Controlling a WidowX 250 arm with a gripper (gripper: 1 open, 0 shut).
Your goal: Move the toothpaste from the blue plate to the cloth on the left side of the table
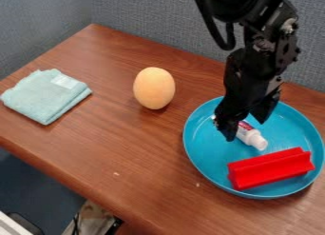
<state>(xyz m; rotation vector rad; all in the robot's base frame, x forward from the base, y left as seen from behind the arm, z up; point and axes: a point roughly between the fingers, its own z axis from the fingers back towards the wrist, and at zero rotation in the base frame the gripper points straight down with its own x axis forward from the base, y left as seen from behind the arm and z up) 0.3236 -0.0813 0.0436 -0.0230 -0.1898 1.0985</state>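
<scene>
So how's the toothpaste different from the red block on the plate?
The toothpaste is a small white tube, partly hidden under the gripper; the red block is larger, rectangular and fully in view. The toothpaste lies nearer the plate's middle, the block nearer its front rim. Both lie on the plate.
</scene>
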